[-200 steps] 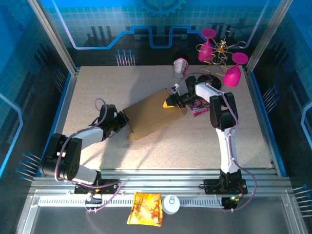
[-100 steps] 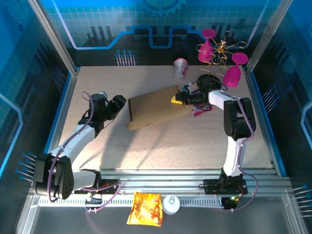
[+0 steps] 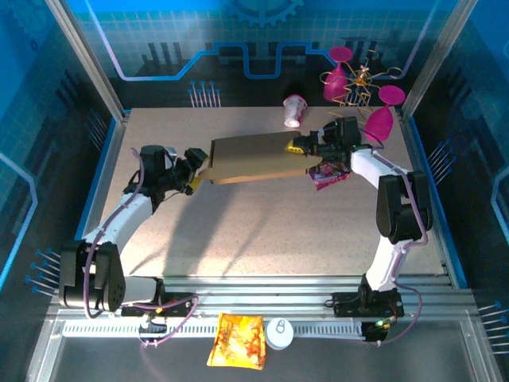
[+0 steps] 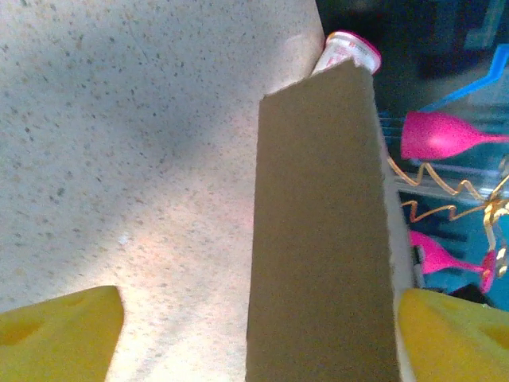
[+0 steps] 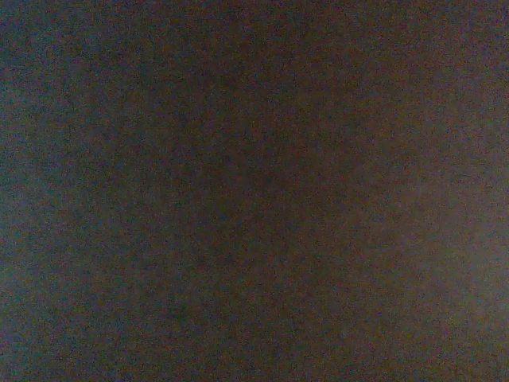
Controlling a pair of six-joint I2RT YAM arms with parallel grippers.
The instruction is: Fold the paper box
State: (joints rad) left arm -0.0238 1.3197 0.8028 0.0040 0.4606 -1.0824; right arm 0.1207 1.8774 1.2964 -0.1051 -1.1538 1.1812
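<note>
Holding the right end of the flat brown cardboard paper box (image 3: 254,157) in my right gripper (image 3: 305,149), whose jaws are partly closed on it, I have my left gripper (image 3: 197,169) wide open and empty around the left end. The box is held up well above the speckled table (image 3: 238,231), just beside a purple snack packet (image 3: 328,173). If the left jaws close off-centre, I think the thin sheet can buckle outside its creases or twist from the right grip.

Paper box (image 4: 322,239) cut off at bottom edge
</note>
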